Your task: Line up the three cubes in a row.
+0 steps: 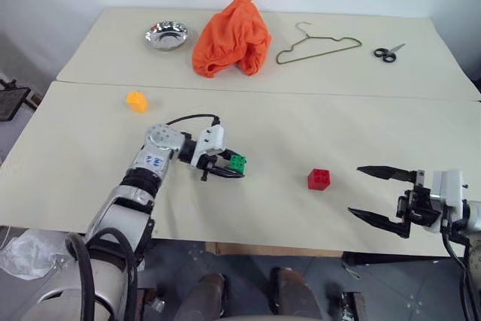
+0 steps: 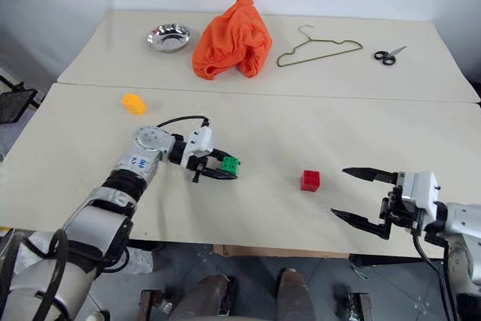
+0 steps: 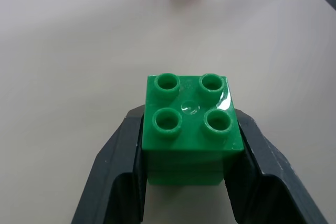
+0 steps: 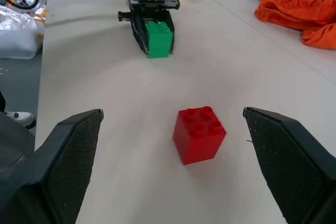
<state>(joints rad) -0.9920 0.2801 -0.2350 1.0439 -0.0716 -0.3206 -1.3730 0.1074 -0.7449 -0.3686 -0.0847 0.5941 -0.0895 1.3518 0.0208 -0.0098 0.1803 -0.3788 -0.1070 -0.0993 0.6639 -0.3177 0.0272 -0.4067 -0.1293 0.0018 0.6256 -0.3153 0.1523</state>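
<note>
My left gripper is clamped on the green cube. My right gripper is spread wide, empty, near the red cube.

**Count on the desk**

I count three cubes: one green cube, one red cube and one yellow-orange cube. On the far side I see one metal bowl, one orange cloth, one wire hanger and one pair of scissors. Two hands: left hand, right hand.
</note>
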